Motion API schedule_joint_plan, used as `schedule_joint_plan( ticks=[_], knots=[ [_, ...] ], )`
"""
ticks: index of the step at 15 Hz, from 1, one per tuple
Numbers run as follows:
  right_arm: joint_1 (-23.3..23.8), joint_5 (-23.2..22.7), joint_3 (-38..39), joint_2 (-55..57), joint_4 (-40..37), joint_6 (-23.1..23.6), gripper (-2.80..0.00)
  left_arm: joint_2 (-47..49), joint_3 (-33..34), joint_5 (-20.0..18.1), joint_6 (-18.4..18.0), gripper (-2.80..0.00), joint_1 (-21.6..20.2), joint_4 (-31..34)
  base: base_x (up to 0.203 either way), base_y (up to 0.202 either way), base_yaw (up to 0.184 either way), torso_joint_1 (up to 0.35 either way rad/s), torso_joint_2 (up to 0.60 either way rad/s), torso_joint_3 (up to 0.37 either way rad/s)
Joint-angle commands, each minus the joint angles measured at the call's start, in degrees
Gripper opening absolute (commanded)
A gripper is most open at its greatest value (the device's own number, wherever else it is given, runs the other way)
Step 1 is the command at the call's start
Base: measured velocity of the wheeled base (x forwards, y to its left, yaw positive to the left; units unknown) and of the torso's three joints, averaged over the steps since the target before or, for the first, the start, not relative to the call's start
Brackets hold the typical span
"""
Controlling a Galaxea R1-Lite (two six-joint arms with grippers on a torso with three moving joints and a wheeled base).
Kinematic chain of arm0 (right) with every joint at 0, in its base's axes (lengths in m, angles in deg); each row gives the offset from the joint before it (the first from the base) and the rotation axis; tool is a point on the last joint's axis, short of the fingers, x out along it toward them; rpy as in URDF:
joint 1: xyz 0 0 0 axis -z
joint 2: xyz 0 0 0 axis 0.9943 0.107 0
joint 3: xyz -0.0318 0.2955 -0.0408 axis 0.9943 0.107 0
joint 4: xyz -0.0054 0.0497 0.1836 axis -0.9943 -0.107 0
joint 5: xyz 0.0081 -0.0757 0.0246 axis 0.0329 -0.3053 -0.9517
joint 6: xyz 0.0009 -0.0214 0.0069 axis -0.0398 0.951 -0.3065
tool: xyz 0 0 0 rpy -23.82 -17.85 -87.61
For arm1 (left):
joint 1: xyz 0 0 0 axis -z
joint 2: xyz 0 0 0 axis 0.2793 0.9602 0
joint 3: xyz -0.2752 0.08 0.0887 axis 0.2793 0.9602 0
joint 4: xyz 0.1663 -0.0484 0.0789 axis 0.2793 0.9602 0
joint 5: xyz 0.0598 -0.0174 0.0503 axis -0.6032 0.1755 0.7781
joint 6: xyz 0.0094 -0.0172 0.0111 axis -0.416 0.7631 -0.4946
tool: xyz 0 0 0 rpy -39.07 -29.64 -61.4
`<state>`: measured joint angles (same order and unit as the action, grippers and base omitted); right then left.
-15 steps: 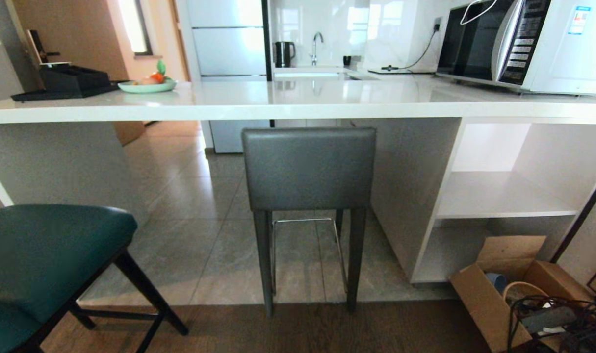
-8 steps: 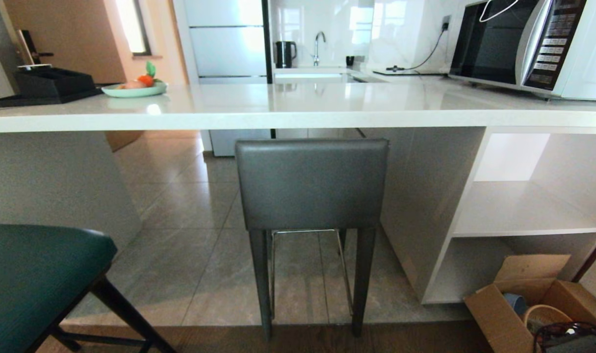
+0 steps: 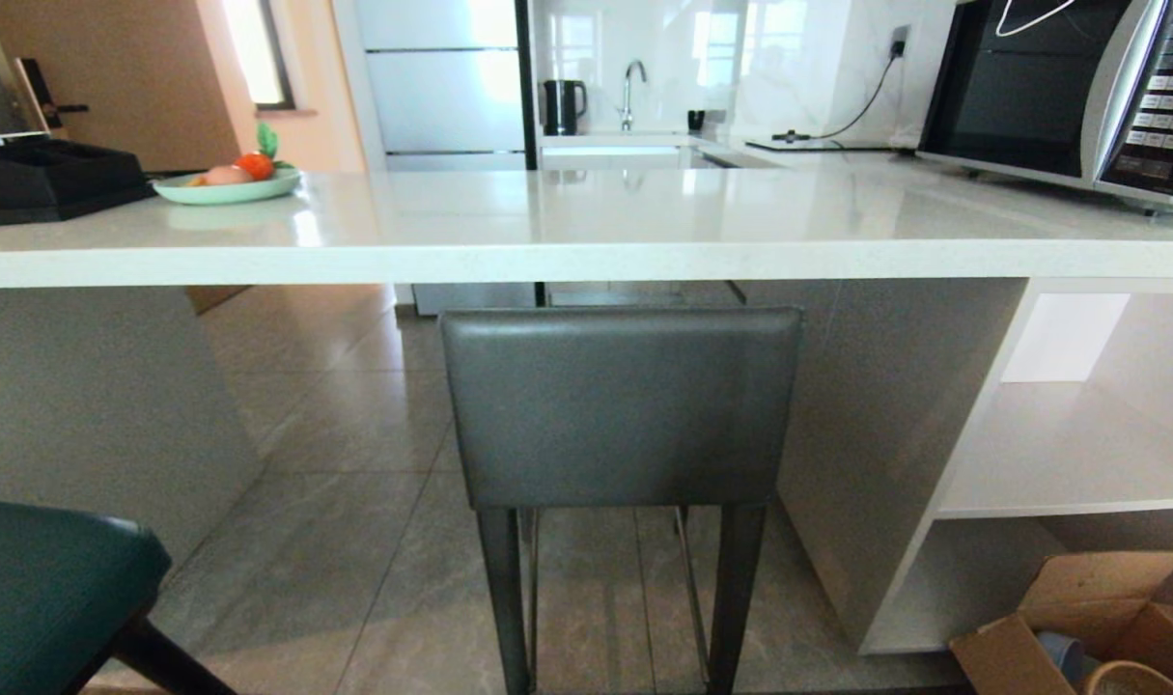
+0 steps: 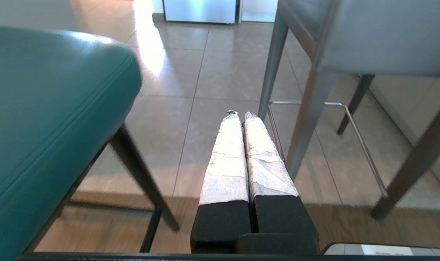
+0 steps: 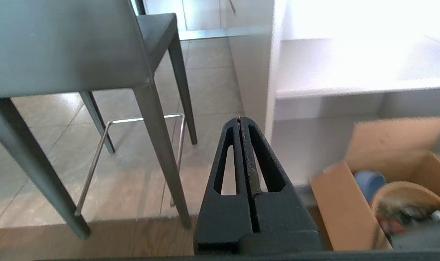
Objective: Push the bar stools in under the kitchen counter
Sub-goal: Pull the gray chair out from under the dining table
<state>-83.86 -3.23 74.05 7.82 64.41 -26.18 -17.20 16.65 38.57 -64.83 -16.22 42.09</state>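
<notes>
The grey bar stool (image 3: 621,405) stands dead ahead, its boxy back just below the edge of the white kitchen counter (image 3: 586,261). The teal bar stool (image 3: 50,589) sits out at the near left, away from the counter. Neither arm shows in the head view. My left gripper (image 4: 240,114) is shut and empty, low between the teal stool (image 4: 49,108) and the grey stool's legs (image 4: 310,108). My right gripper (image 5: 239,119) is shut and empty, low to the right of the grey stool (image 5: 67,47), touching nothing.
A microwave (image 3: 1069,87), a green fruit plate (image 3: 224,185) and a black tray (image 3: 45,179) sit on the counter. White open shelves (image 3: 1069,483) fill the space under its right end. A cardboard box (image 3: 1078,627) of odds and ends lies on the floor at right.
The whole view has shifted: the counter and grey stool look larger and nearer, and the teal stool has slid down toward the lower left corner. The camera moved forward.
</notes>
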Motion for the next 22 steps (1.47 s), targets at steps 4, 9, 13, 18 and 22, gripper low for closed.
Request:
schedule_joint_plan(
  ticks=[4,9,13,18,22],
  knots=[
    [0.02,0.01,0.26,0.05,0.02,-0.02,-2.80,0.09,0.00,0.02,0.00,-2.80,0.00,0.02,0.193,0.000,0.001,0.004,0.00,0.000],
    [0.07,0.01,0.26,0.09,0.02,-0.02,-2.80,0.09,0.00,0.02,0.00,-2.80,0.00,0.02,0.192,0.000,0.001,0.003,0.00,-0.001],
    [0.00,0.01,0.26,0.09,0.02,-0.02,-2.80,0.09,0.00,0.02,0.00,-2.80,0.00,0.02,0.050,0.000,0.000,0.004,0.00,0.000],
    [0.00,0.01,0.26,0.01,0.02,-0.02,-2.80,0.09,0.00,0.02,-0.09,-2.80,0.00,0.02,0.000,0.000,0.000,0.000,0.00,0.000],
    [0.09,-0.08,0.26,0.00,0.02,0.15,-2.80,0.09,-0.09,0.02,-0.26,-2.80,-0.09,0.10,0.000,0.000,0.000,0.000,0.00,0.000]
  ],
)
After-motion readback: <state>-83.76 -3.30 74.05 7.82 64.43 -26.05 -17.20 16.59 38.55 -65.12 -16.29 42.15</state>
